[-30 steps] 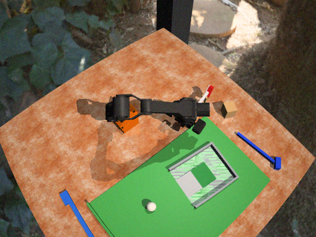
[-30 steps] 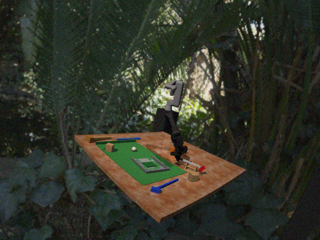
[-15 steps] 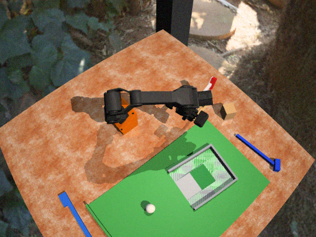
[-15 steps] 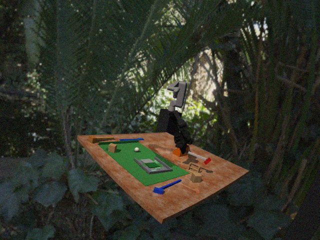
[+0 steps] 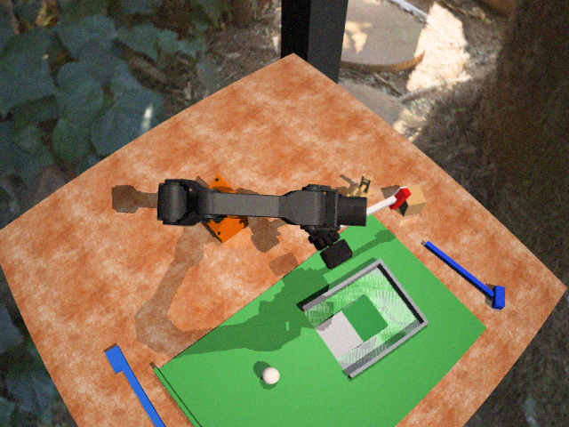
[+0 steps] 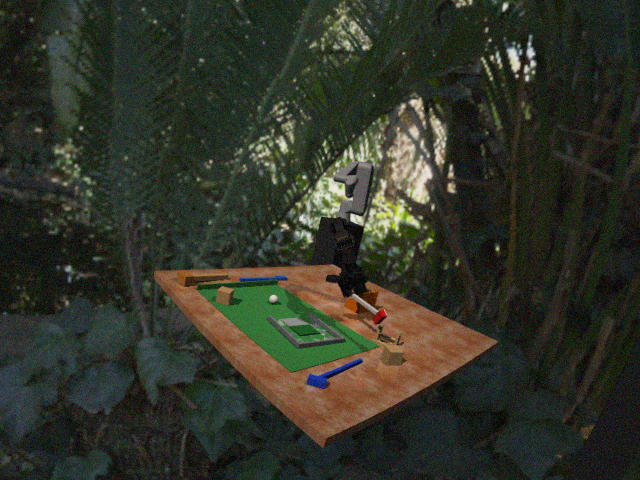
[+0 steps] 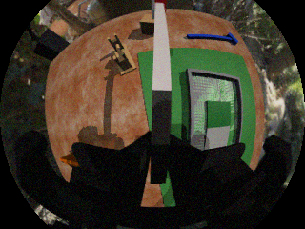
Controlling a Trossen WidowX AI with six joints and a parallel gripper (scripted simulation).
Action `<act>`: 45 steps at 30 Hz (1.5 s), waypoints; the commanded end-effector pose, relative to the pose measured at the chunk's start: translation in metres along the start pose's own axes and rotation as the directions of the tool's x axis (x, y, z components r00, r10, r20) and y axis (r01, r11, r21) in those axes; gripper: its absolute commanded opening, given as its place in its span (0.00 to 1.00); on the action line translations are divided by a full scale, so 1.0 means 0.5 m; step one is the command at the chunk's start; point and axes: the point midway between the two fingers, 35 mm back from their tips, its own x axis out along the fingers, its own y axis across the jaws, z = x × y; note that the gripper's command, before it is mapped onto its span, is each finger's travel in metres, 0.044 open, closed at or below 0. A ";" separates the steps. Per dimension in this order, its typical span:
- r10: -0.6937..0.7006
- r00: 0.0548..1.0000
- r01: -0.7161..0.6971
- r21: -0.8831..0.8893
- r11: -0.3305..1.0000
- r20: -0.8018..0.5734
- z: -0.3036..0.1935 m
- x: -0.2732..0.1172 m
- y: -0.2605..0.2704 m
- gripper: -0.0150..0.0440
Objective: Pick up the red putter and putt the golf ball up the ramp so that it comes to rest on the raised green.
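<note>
My gripper (image 5: 343,224) (image 6: 353,290) (image 7: 157,135) is shut on the red putter. It holds the putter in the air over the table's far side, just beyond the green mat (image 5: 413,285) (image 6: 248,315) (image 7: 248,76). The putter's white shaft (image 5: 379,207) (image 6: 366,304) (image 7: 163,52) points away from me and ends in the red head (image 5: 401,197) (image 6: 381,316), close to a wooden cube (image 5: 415,200) (image 6: 392,354). The white golf ball (image 5: 270,375) (image 6: 273,298) rests on the mat, far from the putter. The raised green (image 5: 364,317) (image 6: 305,329) (image 7: 217,114) sits in a grey frame (image 5: 404,294), with a grey ramp (image 5: 337,333) facing the ball.
Two blue putters lie on the table (image 5: 92,253): one (image 5: 459,270) (image 6: 336,370) (image 7: 213,37) beside the mat, the other (image 5: 132,381) (image 6: 262,279) near the ball's end. A small stand (image 5: 363,185) (image 6: 391,338) (image 7: 120,57) stands by the cube. A wooden block (image 6: 224,295) and a wooden bar (image 6: 201,277) lie near the mat's ball end.
</note>
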 end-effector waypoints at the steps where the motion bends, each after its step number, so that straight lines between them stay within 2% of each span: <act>1: -0.017 1.000 0.018 0.143 0.990 -0.006 -0.056 -0.024 -0.024 0.25; 13: -0.052 0.997 0.072 0.520 0.851 -0.052 -0.223 -0.074 -0.067 0.25; 25: -0.072 0.990 0.140 0.809 0.571 -0.120 -0.394 -0.113 -0.063 0.25; 33: -0.074 0.982 0.190 0.925 0.329 -0.175 -0.503 -0.134 -0.035 0.25; 41: -0.066 0.970 0.239 0.968 0.069 -0.235 -0.600 -0.153 0.013 0.25; 45: -0.065 0.969 0.244 0.969 0.046 -0.240 -0.608 -0.154 0.017 0.25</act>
